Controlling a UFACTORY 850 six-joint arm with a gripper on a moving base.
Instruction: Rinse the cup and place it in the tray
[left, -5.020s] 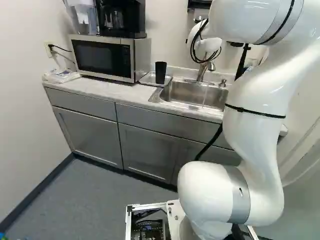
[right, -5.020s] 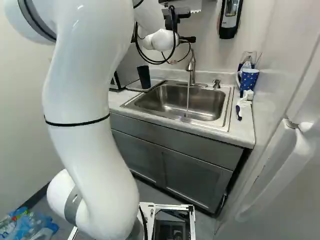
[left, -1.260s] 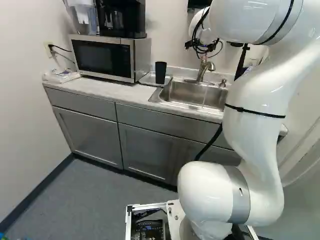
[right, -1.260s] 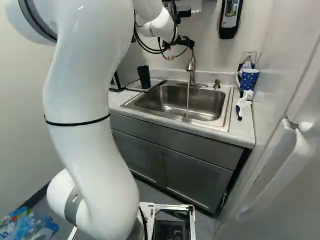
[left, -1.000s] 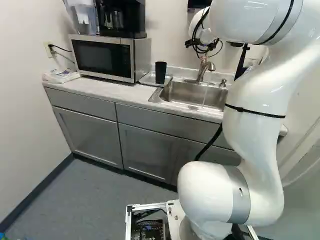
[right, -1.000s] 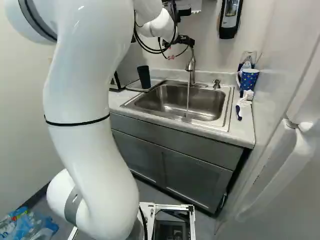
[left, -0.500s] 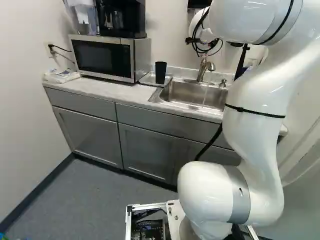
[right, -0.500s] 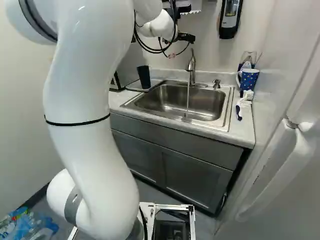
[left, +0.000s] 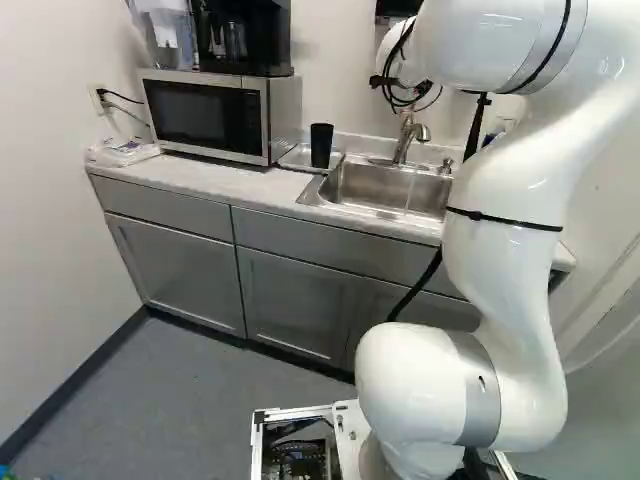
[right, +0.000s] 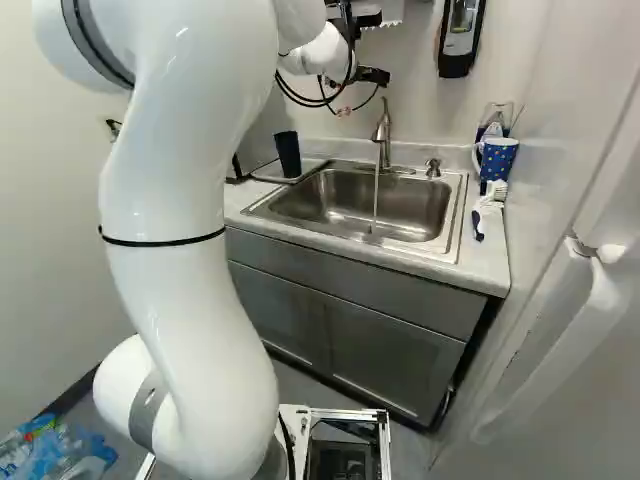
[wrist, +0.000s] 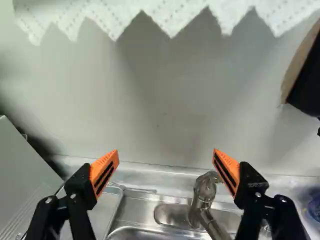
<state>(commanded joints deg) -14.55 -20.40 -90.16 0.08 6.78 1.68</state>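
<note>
Arm (left: 515, 280): it rises at the right of the left base view, its far end reaching toward the wall behind the sink.
Counter (left: 205, 175): it runs along the wall, above grey cabinets.
Microwave (left: 200, 115): on the counter, toward its left end, close to the back edge.
Coffee maker (left: 262, 38): on top of the microwave.
Sink (right: 320, 200): set into the counter, between the tray and the right edge.
Tray (left: 292, 157): on the counter near the back edge, between microwave and sink.
Gripper (right: 372, 76): raised over the back edge of the counter; in the wrist view its two fingers are spread wide, the orange pads (wrist: 104, 171) well apart.
Tap (right: 383, 135): upright behind the basin; in the wrist view it shows between the two fingers, nearer one of them.
Black cup (left: 321, 145): standing upright on the tray, near the sink's left edge.
Dotted blue mug (right: 498, 160): by the counter's back right corner.
Brush (right: 480, 220): near the counter's right edge, in front of the mug.
Water (right: 376, 200): a thin stream falling from the tap into the basin.
</note>
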